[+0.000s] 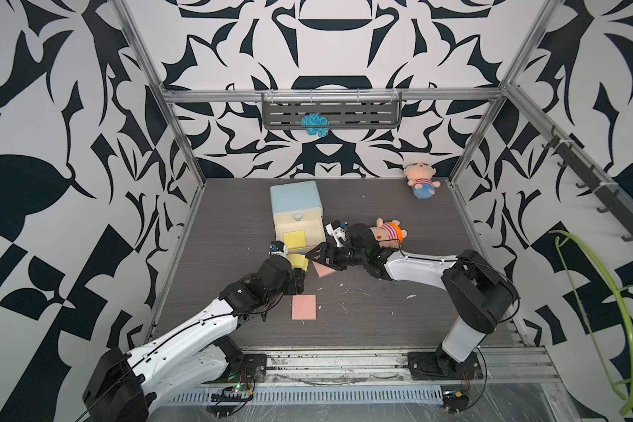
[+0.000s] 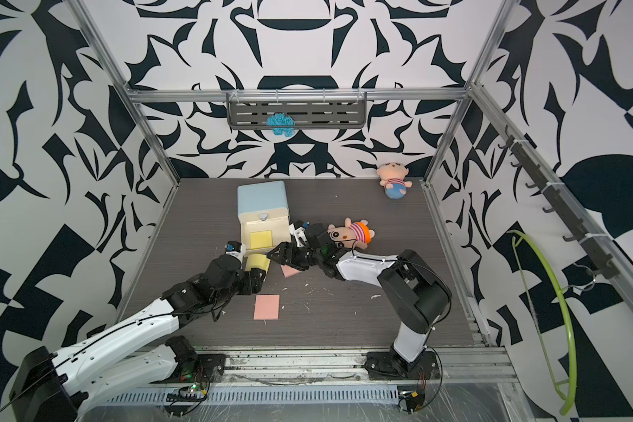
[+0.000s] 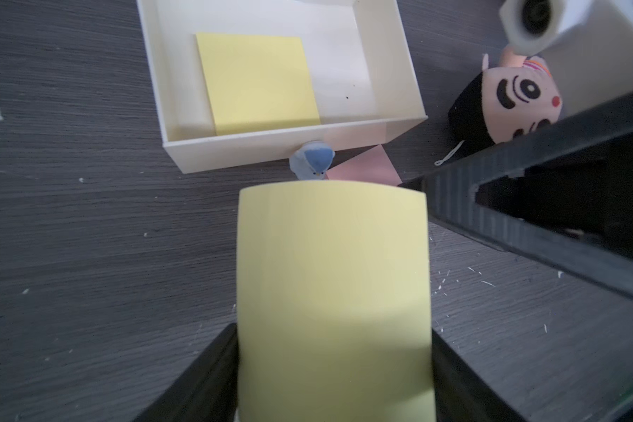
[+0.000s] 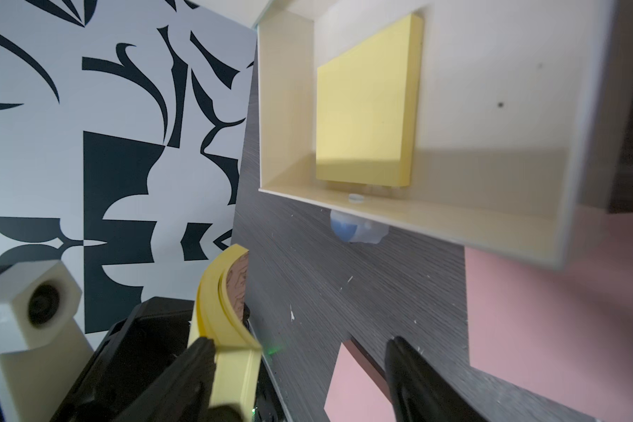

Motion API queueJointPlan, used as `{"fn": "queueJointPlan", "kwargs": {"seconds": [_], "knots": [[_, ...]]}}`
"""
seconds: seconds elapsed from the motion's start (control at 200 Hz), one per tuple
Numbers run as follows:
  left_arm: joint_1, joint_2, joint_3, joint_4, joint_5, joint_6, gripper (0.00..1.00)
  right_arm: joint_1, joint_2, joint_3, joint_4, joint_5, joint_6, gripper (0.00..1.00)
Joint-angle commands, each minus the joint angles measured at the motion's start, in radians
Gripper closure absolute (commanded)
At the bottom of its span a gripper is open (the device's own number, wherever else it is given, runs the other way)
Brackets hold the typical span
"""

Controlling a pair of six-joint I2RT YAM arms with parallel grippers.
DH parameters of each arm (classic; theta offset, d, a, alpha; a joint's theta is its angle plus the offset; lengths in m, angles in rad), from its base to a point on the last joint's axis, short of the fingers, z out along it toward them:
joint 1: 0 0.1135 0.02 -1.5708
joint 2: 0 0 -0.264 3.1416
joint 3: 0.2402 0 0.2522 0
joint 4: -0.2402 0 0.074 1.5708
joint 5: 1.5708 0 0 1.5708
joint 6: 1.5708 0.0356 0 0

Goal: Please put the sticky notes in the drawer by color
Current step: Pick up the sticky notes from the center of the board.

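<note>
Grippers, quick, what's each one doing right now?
Left gripper: closed on a yellow pad.
Right gripper: open, nothing between its jaws.

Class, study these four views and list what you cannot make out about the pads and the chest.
- Closed drawer: contents hidden behind its front, both top views.
- Pink pad by the chest: partly covered by the right gripper, both top views.
- Held yellow pad: near end cut off by the left wrist view's edge.
- Green pads: none visible.
</note>
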Motion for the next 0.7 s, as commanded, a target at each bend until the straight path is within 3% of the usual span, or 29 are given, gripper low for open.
{"fn": "queueJointPlan", "kwargs": {"seconds": [0.0,0.24,0.465,0.695], "knots": [[-0.004,0.007,0.01,0.032,0.048,0.036,0.25,0.014,0.007,0.051,0.121,-0.097,0.065,0.23],[-0.004,0.053,0.024,0.051,0.074,0.049,0.26,0.028,0.032,0.044,0.213,-0.131,0.11,0.24],[-0.004,0.054,0.034,0.049,0.067,0.057,0.25,0.02,-0.048,-0.016,0.127,-0.001,0.065,0.25],[-0.004,0.072,0.037,0.058,0.073,0.065,0.25,0.001,-0.083,-0.039,0.12,0.033,0.061,0.25]]}}
